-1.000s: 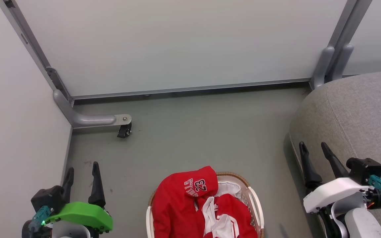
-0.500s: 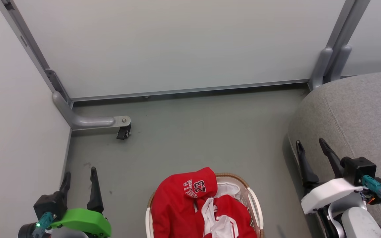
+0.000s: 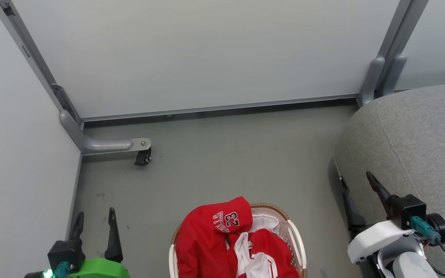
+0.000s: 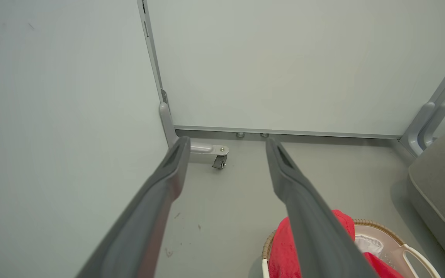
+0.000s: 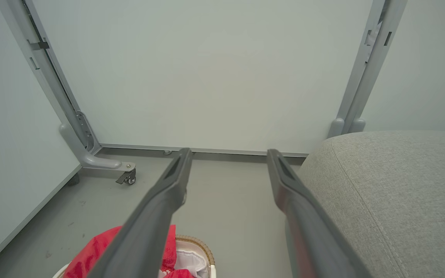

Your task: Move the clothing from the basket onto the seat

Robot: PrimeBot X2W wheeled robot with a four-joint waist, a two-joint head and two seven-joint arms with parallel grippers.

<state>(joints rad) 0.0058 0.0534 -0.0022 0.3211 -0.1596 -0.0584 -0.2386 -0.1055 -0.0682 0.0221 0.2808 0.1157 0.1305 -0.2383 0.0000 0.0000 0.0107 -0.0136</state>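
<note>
Red clothing (image 3: 211, 239) with white "23" lettering is heaped in the white basket (image 3: 294, 235) with a brown woven rim, at the bottom middle of the head view. The grey seat (image 3: 419, 135) fills the right side. My left gripper (image 3: 94, 219) stands open at the lower left, well left of the basket, nothing between its fingers. My right gripper (image 3: 355, 181) is open at the lower right, beside the seat's front edge. The left wrist view shows the clothing (image 4: 280, 251) and basket (image 4: 384, 231) low right; the right wrist view shows the seat (image 5: 392, 185) and clothing (image 5: 95, 247).
Pale partition panels wall in the grey floor (image 3: 226, 154) at the back and left. A grey metal foot with a black caster (image 3: 142, 156) juts out at the back left corner. A grey post (image 3: 381, 73) stands behind the seat.
The whole picture has shifted slightly, so the camera moved. Both grippers sit lower in the view than before, still open. The clothing lies as it did in the basket.
</note>
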